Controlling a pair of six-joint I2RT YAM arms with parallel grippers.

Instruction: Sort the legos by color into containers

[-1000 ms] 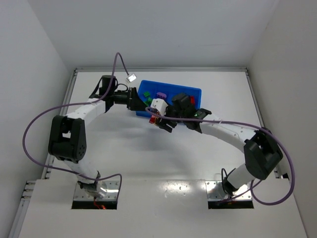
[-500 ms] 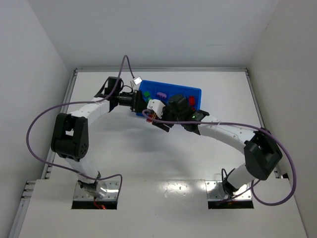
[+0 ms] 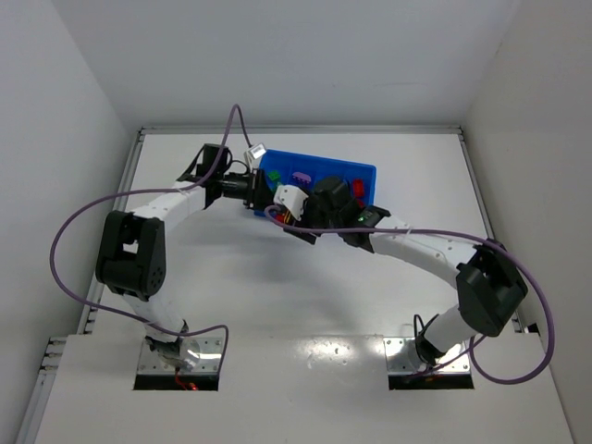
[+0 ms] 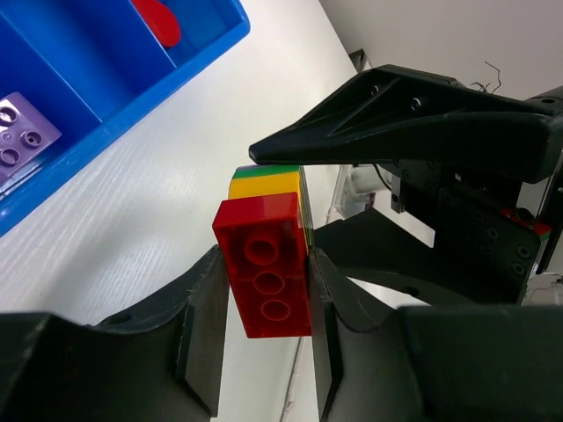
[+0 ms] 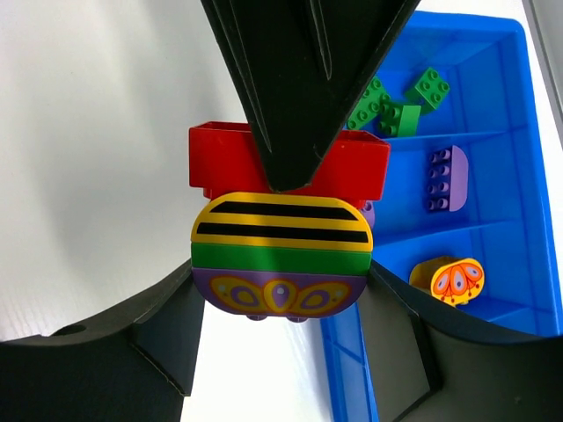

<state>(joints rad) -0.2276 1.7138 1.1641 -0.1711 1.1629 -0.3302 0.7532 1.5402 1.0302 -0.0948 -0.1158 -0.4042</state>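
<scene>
Low in the top view, the two arms start at the near edge of the desk [image 3: 277,305]. They reach up and meet in the middle of the picture, where they share one clump [image 5: 280,255] of legos.

In the left wrist view the left tool [image 4: 266,268] is squeezed on the red brick [image 4: 264,281], with one finger on each long side. The brick's long side runs up and down the picture. The rest of the clump sticks out past it, toward the right tool [image 5: 281,286].

In the right wrist view that tool is clamped on the low end of the clump, around the green and purple layers. Yellow stripes and then red sit above them. So the red brick looks ready to be pulled straight off, away from the right tool.

Beyond, at the right of that view, lies the blue tray [image 5: 501,53]. It has green legos [image 5: 396,101] in the top part, a purple lego [image 5: 442,178] in the next, and an orange lego [image 5: 447,280] below that.
</scene>
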